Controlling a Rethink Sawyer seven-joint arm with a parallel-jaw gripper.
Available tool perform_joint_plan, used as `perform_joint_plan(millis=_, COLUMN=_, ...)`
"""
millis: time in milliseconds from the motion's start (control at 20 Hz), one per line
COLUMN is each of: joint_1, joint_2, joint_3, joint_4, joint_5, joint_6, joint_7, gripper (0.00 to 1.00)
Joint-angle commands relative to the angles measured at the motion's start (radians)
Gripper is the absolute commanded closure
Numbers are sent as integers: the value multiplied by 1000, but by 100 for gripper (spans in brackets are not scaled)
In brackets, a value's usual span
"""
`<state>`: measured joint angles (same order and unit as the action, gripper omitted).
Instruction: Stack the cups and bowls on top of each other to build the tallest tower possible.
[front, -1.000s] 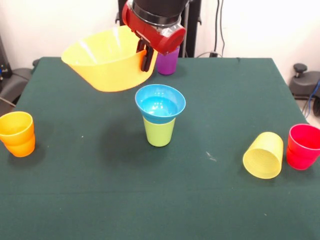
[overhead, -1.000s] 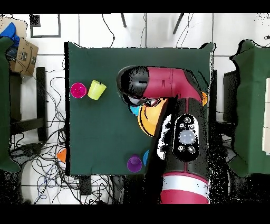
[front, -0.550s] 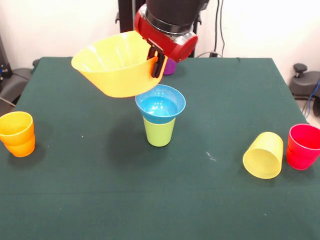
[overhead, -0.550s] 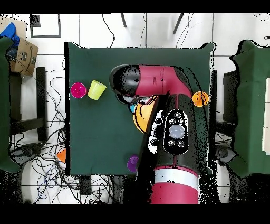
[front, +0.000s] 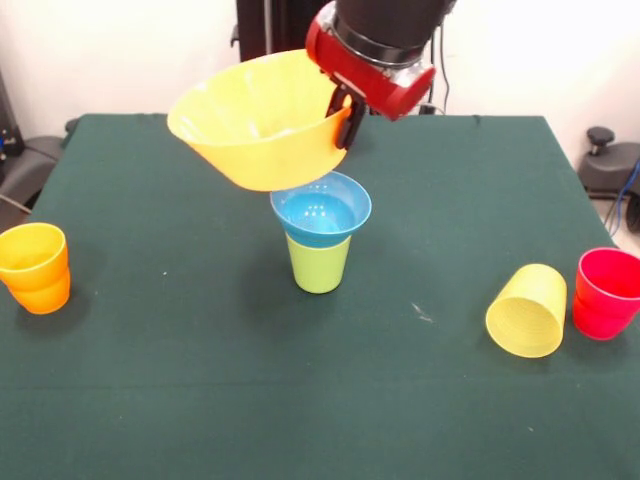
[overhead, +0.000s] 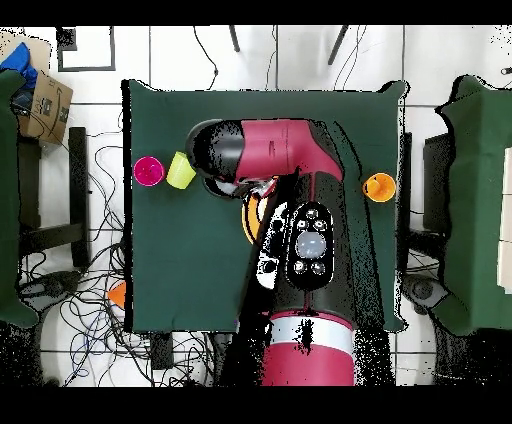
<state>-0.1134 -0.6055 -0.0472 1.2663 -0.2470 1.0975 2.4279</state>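
Note:
A large yellow bowl hangs tilted in the air, my gripper shut on its right rim. Just below its underside stands the tower: a small blue bowl seated in a lime green cup at the table's middle. The yellow bowl sits up and to the left of the blue bowl, its lowest edge close above the blue rim. Overhead, the arm covers the tower and only a sliver of the yellow bowl shows.
An orange cup stands at the left edge. A yellow cup lies on its side at the right beside a red cup. The dark green table carries them all.
The gripper has carried the yellow bowl to the right, so it now overlaps the blue bowl's rim. The purple cup behind is now hidden by the arm.

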Motion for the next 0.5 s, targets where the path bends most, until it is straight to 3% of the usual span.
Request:
perform_joint_plan(millis=50, joint_1=26, joint_2=44, joint_3=44, joint_4=-64, joint_5=-24, joint_6=119, joint_7=-24, gripper=100)
perform_joint_plan(millis=500, joint_1=60, joint_2=79, joint_3=25, joint_4=-106, joint_5=-39, joint_6=121, joint_7=13, gripper=100)
